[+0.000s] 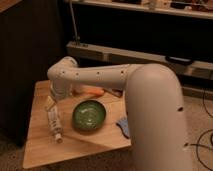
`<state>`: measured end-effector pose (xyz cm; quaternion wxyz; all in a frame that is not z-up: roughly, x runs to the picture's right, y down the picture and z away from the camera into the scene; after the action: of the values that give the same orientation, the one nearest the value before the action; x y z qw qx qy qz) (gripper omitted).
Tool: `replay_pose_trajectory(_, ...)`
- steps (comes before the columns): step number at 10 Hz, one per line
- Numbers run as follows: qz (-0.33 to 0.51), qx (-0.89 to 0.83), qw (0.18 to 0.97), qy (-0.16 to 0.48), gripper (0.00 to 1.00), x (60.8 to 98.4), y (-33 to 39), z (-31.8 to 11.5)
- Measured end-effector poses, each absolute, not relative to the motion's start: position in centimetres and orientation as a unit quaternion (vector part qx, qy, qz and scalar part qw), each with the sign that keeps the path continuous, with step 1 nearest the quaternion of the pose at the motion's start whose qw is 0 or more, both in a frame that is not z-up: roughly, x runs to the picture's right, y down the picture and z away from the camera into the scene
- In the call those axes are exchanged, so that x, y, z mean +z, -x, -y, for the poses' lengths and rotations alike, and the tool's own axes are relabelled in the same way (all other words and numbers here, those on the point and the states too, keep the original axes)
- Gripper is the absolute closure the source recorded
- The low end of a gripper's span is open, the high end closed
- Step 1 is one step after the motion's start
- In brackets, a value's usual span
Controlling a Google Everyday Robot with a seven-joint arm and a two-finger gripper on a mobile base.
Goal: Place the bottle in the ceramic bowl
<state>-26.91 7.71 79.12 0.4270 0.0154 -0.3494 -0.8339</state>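
Plastic this thin is probably light and slippery, so the bottle (53, 120), lying on its side on the table (75, 147) just left of the bowl (89, 115), may roll or dent under a hard squeeze. A hold across its labelled middle looks safest. The gripper (50, 104) hangs over its far end; whether it is open or holding anything I cannot tell.
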Motion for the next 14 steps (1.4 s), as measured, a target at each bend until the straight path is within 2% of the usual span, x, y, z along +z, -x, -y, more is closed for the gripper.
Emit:
replay_pose_trajectory(3, 0.350, -0.836, 0.422, 0.006, 0.20, 81.8, 30.4, -9.5)
replay_pose_trajectory(9, 0.370, -0.839, 0.392, 0.071, 0.20, 84.8, 31.9, -14.9)
replay_pose_trajectory(10, 0.390, -0.835, 0.380, 0.077, 0.24, 85.5, 32.4, -16.1)
replay_pose_trajectory(11, 0.401, -0.833, 0.373, 0.083, 0.33, 86.0, 32.4, -16.6)
replay_pose_trajectory(14, 0.418, -0.826, 0.368, 0.088, 0.65, 86.5, 31.7, -16.6)
